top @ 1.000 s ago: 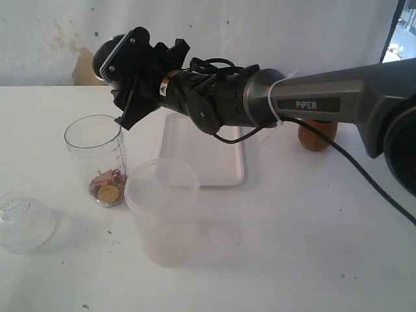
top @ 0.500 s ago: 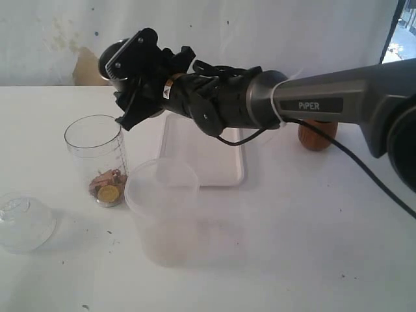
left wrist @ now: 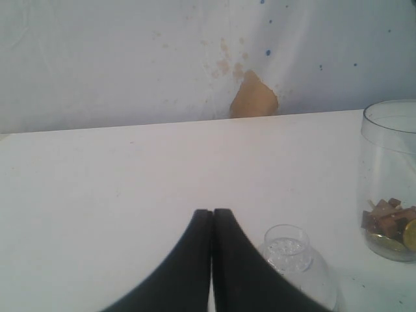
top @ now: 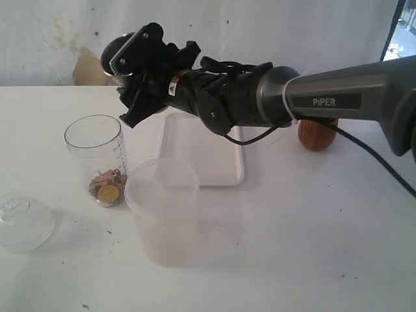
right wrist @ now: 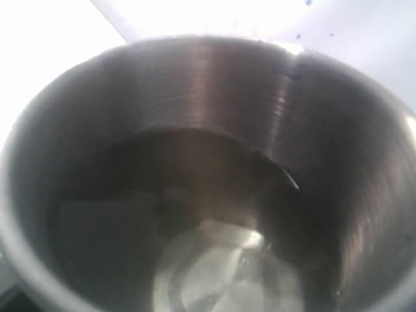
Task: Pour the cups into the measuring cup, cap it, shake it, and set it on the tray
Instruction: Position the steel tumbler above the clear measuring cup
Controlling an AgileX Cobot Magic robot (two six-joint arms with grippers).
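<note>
Grey arm (top: 351,97) marked PiPER — black wrist (top: 214,97), black gripper (top: 130,81), trailing cable (top: 364,152).

1. "PiPER" is printed in white on a dark plate on the grey arm (top: 344,88), at the right.
2. Printed markings are seen down the measuring cup (top: 97,159), at the left, but cannot be read.

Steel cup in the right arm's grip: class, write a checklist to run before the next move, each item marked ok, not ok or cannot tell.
1. Steel cup empty: ok, nothing shows inside.
2. Measuring cup upright, pieces in it: ok.
3. Brown cup emptied: cannot tell, its mouth is hidden.
4. Lid lying free, nothing on it: ok.
5. Left fingers open for the lid: not ok, shut.
</note>
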